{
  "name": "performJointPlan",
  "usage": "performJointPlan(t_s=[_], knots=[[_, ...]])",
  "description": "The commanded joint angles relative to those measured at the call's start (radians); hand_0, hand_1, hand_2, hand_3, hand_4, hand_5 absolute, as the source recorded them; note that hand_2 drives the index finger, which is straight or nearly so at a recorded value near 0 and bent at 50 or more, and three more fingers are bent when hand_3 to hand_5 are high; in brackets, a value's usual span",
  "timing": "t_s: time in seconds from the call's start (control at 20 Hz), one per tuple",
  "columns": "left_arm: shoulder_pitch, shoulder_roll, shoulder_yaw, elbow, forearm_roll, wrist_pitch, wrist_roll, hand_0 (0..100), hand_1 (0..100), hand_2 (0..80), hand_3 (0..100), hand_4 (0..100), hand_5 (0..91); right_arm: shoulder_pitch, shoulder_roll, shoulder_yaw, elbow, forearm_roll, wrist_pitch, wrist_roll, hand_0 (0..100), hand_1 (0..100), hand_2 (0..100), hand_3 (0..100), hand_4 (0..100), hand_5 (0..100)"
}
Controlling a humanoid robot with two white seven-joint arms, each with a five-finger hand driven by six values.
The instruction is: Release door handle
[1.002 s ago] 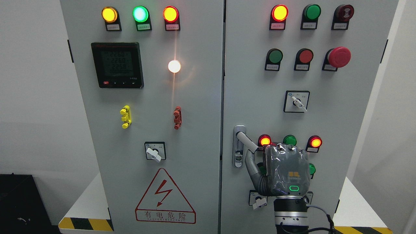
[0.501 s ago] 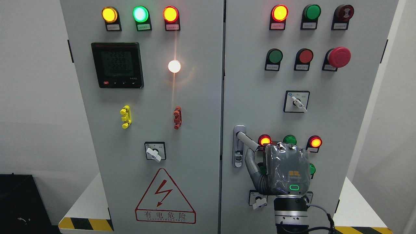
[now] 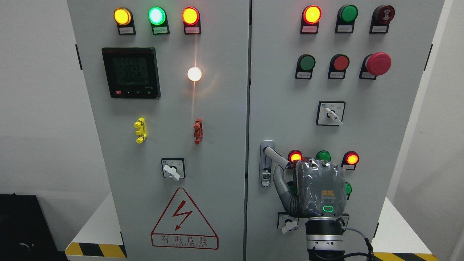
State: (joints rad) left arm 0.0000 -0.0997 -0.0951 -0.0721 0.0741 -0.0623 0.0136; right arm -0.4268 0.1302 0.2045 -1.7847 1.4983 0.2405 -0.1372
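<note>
The grey metal door handle [image 3: 276,156] on the right cabinet door [image 3: 282,108] is swung out of its lock plate [image 3: 266,170] and slants down to the right. My right hand [image 3: 294,169], in a grey glove, comes up from the bottom edge and sits just right of the handle's free end. Its fingers are curled to the right of that end, hidden behind the back of the hand, and the thumb [image 3: 280,183] reaches up beneath the lever. The left arm does not show.
Lit red lamps [image 3: 295,157] and a green button [image 3: 323,156] sit right above my hand. A small rotary switch [image 3: 289,225] is just left of my wrist. The left door [image 3: 217,163] carries a meter [image 3: 131,72], switches and a warning triangle.
</note>
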Motion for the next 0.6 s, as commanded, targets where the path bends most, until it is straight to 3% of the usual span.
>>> performJointPlan(t_s=[0.0, 0.55], knots=[[0.017, 0.000, 0.000, 0.000, 0.000, -0.001, 0.000, 12, 56, 0.0, 0, 0, 0.0, -0.001, -0.003, -0.011, -0.001, 0.000, -0.001, 0.002, 57, 29, 100, 100, 100, 100], [0.017, 0.000, 0.000, 0.000, 0.001, -0.001, 0.000, 12, 56, 0.0, 0, 0, 0.0, -0.004, -0.003, -0.016, -0.009, -0.001, -0.003, 0.002, 56, 29, 100, 100, 100, 100]])
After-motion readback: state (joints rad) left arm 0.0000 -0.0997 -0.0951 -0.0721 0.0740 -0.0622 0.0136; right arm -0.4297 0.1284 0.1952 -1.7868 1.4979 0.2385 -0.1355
